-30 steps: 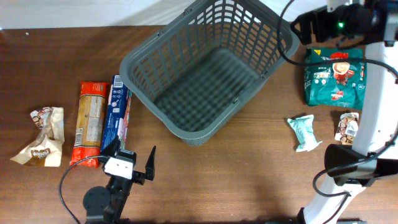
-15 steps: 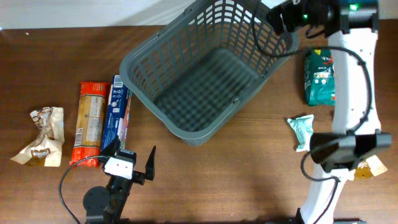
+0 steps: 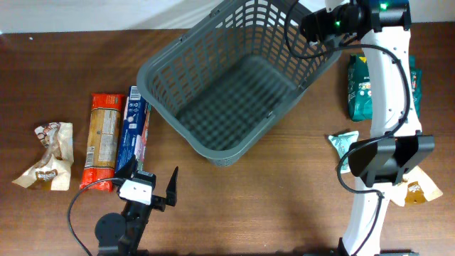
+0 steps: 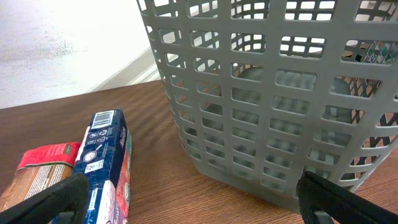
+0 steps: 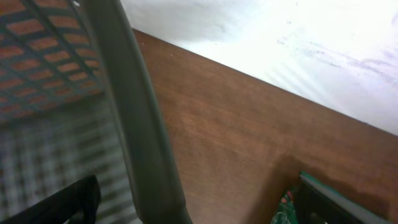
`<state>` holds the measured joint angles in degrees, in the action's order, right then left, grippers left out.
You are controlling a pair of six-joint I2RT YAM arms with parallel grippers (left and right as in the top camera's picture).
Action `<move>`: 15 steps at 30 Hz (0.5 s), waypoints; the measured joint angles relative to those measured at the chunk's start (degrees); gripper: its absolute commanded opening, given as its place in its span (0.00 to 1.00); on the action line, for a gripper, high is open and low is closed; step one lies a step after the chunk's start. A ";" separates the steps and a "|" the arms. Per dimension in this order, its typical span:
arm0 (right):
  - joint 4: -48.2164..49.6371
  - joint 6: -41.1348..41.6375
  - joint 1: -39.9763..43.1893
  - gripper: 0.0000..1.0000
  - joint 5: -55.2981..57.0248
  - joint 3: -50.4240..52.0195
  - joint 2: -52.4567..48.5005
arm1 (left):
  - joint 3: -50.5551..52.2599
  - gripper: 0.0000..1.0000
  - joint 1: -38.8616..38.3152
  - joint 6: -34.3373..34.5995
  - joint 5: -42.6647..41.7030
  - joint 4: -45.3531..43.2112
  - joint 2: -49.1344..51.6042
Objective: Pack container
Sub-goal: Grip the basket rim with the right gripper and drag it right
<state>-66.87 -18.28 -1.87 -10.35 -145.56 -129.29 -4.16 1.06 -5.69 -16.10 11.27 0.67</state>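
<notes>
The container (image 3: 234, 85), a large dark gray lattice basket, stands at the table's middle back; its wall also fills the left wrist view (image 4: 280, 93). My right gripper (image 3: 309, 27) is open at the basket's right rim. In the right wrist view the rim (image 5: 140, 124) runs between the fingers (image 5: 186, 208), one finger inside the basket and one outside. My left gripper (image 3: 153, 188) is open and empty near the front edge, short of the basket's near corner; its fingers (image 4: 193, 202) show at both lower corners of the left wrist view.
A red pack (image 3: 103, 139) and a blue pack (image 3: 133, 131) lie side by side left of the basket. A beige wrapper (image 3: 48, 155) lies far left. A green bag (image 3: 366, 89), a teal pack (image 3: 347, 148) and a small snack pack (image 3: 419, 190) lie at the right, partly behind my right arm.
My right arm has swung left from above the green bag to the basket's right rim. The left arm and the packs have not moved.
</notes>
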 measured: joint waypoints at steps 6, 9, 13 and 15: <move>-1.25 0.46 0.00 0.78 0.00 0.00 -0.04 | 0.00 0.99 0.00 0.00 0.00 0.00 0.00; -2.05 0.46 0.00 0.73 0.00 0.00 -0.04 | 0.00 0.99 0.00 0.00 -0.02 0.00 0.00; -4.20 0.48 0.00 0.66 -0.02 0.00 -0.04 | 0.00 0.99 0.00 0.00 -0.02 0.00 0.00; -5.35 0.46 0.00 0.50 -0.02 0.00 -0.07 | 0.00 0.99 0.00 0.00 0.00 0.00 0.00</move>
<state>-72.23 -17.82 -1.87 -10.37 -145.56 -129.36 -4.16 1.06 -5.69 -16.10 11.27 0.67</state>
